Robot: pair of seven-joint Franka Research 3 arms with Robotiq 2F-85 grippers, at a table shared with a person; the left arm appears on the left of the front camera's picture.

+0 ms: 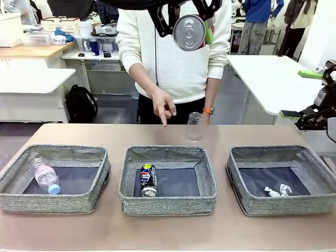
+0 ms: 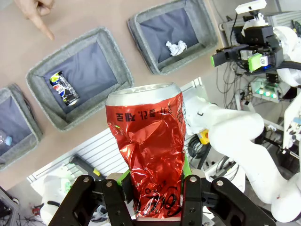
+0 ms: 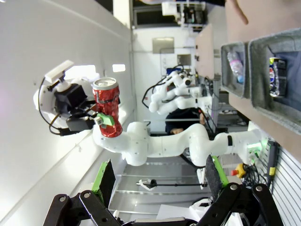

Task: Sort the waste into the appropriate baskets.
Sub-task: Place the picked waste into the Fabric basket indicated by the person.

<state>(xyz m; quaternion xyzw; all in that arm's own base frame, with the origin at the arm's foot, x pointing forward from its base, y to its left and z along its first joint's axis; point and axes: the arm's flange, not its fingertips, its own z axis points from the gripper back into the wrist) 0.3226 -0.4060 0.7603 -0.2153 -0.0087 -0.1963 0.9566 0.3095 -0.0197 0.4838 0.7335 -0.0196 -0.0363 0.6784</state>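
Brown tabletop (image 1: 168,231) carries three grey fabric baskets in a row: the left basket (image 1: 52,202), the middle basket (image 1: 168,202) and the right basket (image 1: 283,206). At the far side a person's hand (image 1: 163,105) points down toward the tabletop behind the middle basket.

The left gripper (image 1: 186,27) hangs high above the middle of the row. It is partly closed on the crushed red can (image 2: 150,146), with its pads clamped on the crumpled lower body and the rimmed end pointing away from the wrist. The right gripper (image 3: 159,180) sits off the tabletop's right edge, jaws spread wide and empty.

A plastic bottle (image 1: 46,176) lies in the left basket and a dark can (image 1: 148,180) in the middle one. A clear cup (image 1: 195,126) stands on the bare tabletop near the pointing hand. White scraps (image 1: 277,191) lie in the right basket.

The red can looks light and thin-walled, so it would likely buckle further under a hard squeeze, and its glossy skin could slip. A hold across the creased waist seems the surest. It probably belongs with the dark can.
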